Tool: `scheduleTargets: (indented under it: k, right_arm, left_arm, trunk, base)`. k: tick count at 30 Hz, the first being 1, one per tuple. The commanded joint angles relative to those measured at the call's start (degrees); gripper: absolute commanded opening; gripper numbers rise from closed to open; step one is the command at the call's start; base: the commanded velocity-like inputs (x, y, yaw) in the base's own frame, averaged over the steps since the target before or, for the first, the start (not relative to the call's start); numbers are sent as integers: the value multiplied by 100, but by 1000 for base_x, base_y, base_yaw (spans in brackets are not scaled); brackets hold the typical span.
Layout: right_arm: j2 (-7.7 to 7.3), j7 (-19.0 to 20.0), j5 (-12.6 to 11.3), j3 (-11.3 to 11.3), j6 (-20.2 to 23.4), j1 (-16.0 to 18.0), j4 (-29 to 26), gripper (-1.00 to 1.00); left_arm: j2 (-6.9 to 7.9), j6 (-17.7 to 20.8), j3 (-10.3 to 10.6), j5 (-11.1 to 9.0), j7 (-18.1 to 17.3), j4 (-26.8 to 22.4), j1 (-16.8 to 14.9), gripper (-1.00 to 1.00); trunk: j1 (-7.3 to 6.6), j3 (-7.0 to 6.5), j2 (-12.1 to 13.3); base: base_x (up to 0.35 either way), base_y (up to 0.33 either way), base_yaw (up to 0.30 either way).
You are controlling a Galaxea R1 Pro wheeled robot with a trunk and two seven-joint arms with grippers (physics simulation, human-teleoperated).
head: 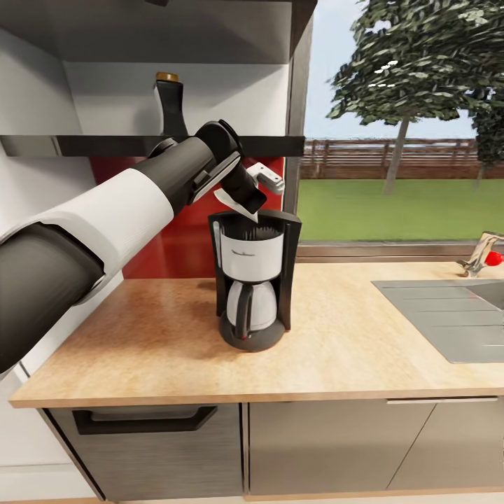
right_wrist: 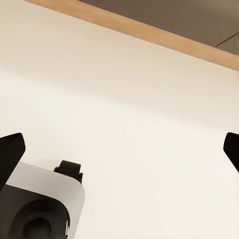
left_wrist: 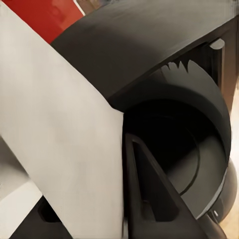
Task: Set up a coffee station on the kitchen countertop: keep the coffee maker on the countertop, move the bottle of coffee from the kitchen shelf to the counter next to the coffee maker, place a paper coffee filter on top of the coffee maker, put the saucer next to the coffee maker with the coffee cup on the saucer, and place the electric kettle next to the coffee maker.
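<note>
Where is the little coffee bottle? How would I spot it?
Look up from the wooden kitchen countertop to the dark shelf on the wall above the coffee maker. The bottle of coffee stands upright there, behind the robot's raised left arm. It is small, nearly black, with a gold-yellow cap.

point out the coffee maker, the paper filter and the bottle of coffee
coffee maker [head: 253, 253]: head view, on its white upper body.
paper coffee filter [head: 235, 204]: head view, on the white sheet under the left gripper.
bottle of coffee [head: 169, 105]: head view, on its dark body, on the shelf.
</note>
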State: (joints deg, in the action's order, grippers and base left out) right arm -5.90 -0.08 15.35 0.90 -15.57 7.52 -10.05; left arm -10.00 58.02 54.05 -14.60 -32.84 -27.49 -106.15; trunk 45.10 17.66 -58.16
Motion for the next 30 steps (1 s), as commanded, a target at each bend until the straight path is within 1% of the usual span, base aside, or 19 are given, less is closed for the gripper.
scheduleTargets:
  k: [1, 30]
  right_arm:
    - [-3, -1, 20, 7, -16, 3, 3, 100]
    - [1, -1, 21, 7, -16, 3, 3, 100]
  left_arm:
    - [0, 16, 29, -43, 6, 4, -11, -100]
    - [0, 16, 36, -43, 6, 34, -11, -100]
  trunk:
    - [1, 8, -5]
    - [1, 8, -5]
  base:
    - [0, -34, 0]
    - [-15, -2, 0]
